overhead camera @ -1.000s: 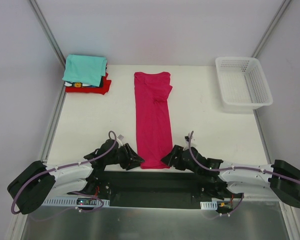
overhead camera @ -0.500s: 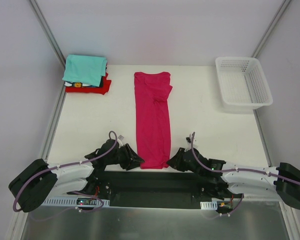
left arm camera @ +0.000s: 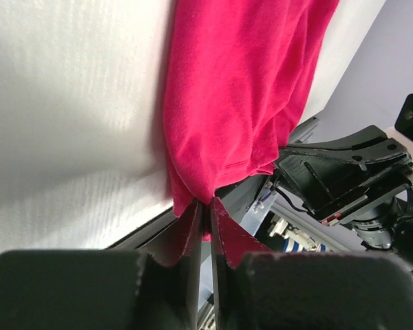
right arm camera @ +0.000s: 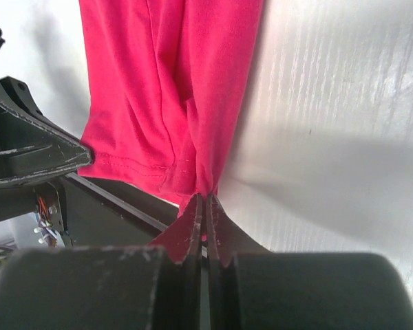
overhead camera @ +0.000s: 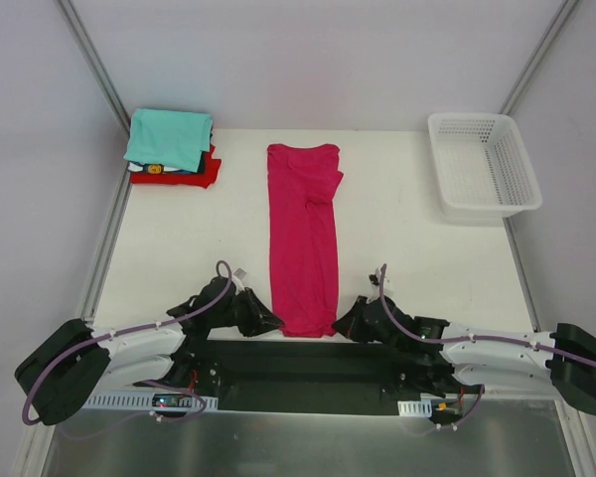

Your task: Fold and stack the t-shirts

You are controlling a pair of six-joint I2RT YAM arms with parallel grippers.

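Your magenta t-shirt (overhead camera: 303, 238) lies folded into a long, narrow, lightly creased strip down the middle of the table (overhead camera: 189, 248), hem at the near edge. Your left gripper (left arm camera: 208, 206) is clamped on the hem's left corner, your right gripper (right arm camera: 204, 203) on its right corner.

We see a white plastic mesh basket (overhead camera: 487, 213) standing upright at the far right corner of the white table (overhead camera: 189, 248). Pale grey walls (overhead camera: 308, 60) enclose the table, and aluminium rails (overhead camera: 91, 62) run along their corners.
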